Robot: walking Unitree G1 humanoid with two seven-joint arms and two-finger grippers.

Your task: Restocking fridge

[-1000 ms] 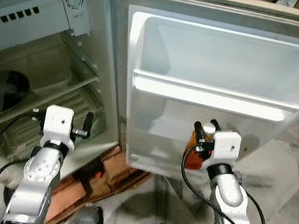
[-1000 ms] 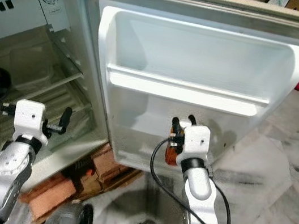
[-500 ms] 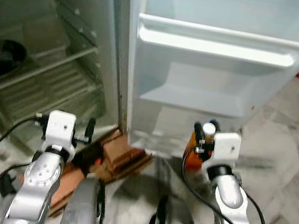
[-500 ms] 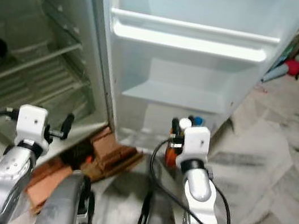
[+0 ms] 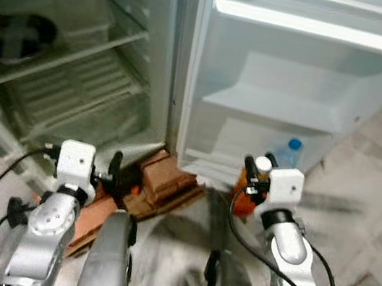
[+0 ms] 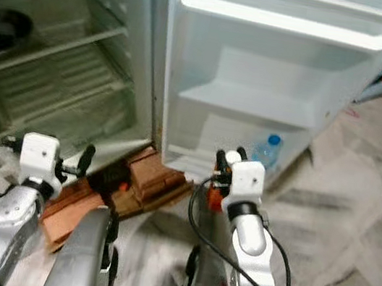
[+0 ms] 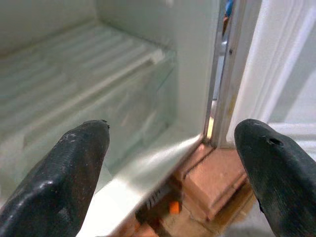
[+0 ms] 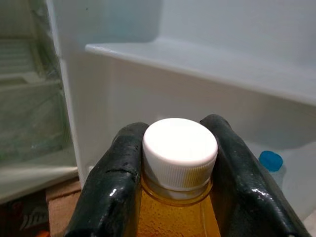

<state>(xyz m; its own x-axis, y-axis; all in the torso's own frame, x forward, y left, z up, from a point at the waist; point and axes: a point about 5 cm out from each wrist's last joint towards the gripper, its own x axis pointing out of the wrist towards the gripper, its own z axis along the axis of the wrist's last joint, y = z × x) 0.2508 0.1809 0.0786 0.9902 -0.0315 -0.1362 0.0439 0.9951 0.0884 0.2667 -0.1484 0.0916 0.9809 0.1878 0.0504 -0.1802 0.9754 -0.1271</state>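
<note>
Right gripper (image 8: 180,163) jaws pinch the neck of an orange bottle (image 8: 173,207) just under its white cap (image 8: 180,148); bottle upright, long axis vertical, lower centre of frame. Door's bottom shelf (image 5: 205,166) lies directly ahead and above the jaws, a blue-capped bottle (image 5: 288,152) below it at centre right. Left gripper (image 7: 170,163) spread wide, holding nothing, lower left facing the fridge interior (image 5: 61,85). Right arm nearer the door shelf.
</note>
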